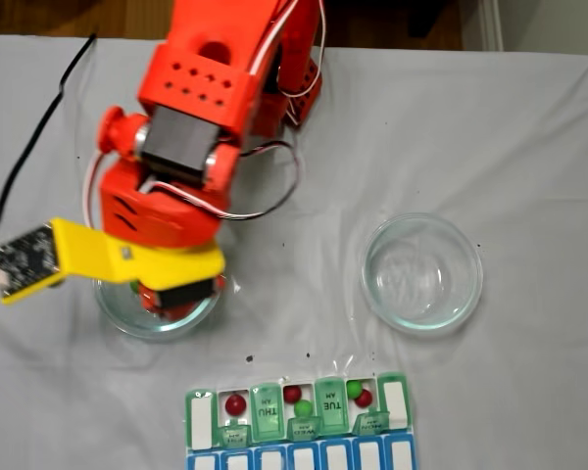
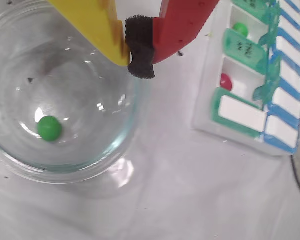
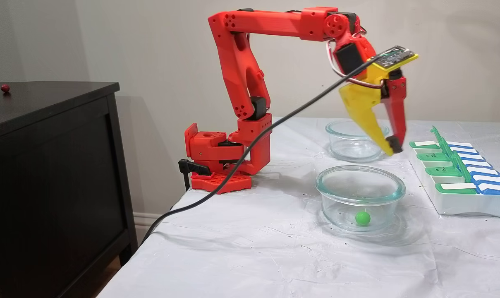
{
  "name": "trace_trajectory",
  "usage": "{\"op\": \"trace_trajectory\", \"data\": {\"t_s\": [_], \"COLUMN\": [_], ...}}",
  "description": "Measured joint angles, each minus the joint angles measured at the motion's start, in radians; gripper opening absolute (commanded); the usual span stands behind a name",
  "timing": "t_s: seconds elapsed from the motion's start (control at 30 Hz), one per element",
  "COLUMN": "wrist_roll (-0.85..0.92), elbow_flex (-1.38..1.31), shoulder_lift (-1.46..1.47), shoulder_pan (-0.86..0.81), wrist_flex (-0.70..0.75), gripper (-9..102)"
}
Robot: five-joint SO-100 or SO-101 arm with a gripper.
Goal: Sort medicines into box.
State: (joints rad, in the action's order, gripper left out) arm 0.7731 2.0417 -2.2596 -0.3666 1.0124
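Gripper [image 3: 391,145] of the orange-red arm [image 3: 241,62] closed on nothing, yellow finger [image 2: 97,25] and red finger [image 2: 182,25] meeting at a black foam pad [image 2: 140,47] at the tips. Hangs in the air above the far rim of the nearer round clear glass dish [image 3: 359,198] in a fixed view; in the wrist view, tips [image 2: 140,50] over that dish's rim [image 2: 125,130].

One bright green ball [image 2: 49,128] lying alone on the floor of this dish, also seen through the glass wall [image 3: 362,218] in a fixed view. Dish largely covered by the arm [image 1: 191,147] in a fixed view from above, only its lower rim [image 1: 157,328] showing.

Second round clear glass dish [image 1: 421,271], holding nothing, well apart to the right in that view, and behind the gripper [image 3: 351,140] in the side view.

White weekly pill organizer with translucent green lids and a blue row [image 1: 299,421] at the near edge of the white-covered bench [image 1: 529,147] in the view from above. Several green lids standing open. Leftmost open compartment: a dark red ball [image 1: 236,402]. Middle one: a dark red ball [image 1: 292,394] with a green ball [image 1: 303,407] just beside it. Right one: a green ball [image 1: 353,389] touching a dark red ball [image 1: 364,398]. Lids marked THU [image 1: 266,410] and TUE [image 1: 330,404] shut between them. In the wrist view, organizer [image 2: 250,130] at the right, one green and one red ball visible in separate compartments.

Black cable [image 3: 274,132] running from the wrist down off the bench edge. Dark cabinet [image 3: 47,174] to the left in the side view, with a small dark red ball [image 3: 5,87] on top.
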Motion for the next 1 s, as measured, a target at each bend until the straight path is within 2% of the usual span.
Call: {"op": "trace_trajectory", "data": {"t_s": [0.17, 0.4, 0.6, 1.0], "wrist_roll": [0.009, -0.051, -0.051, -0.003], "elbow_flex": [0.091, 0.181, 0.186, 0.215], "shoulder_lift": [-0.023, -0.075, -0.032, 0.120], "shoulder_pan": [-0.080, -0.123, -0.121, -0.130], "wrist_flex": [0.026, -0.021, -0.063, -0.155], "gripper": [0, 2, 18, 20]}}
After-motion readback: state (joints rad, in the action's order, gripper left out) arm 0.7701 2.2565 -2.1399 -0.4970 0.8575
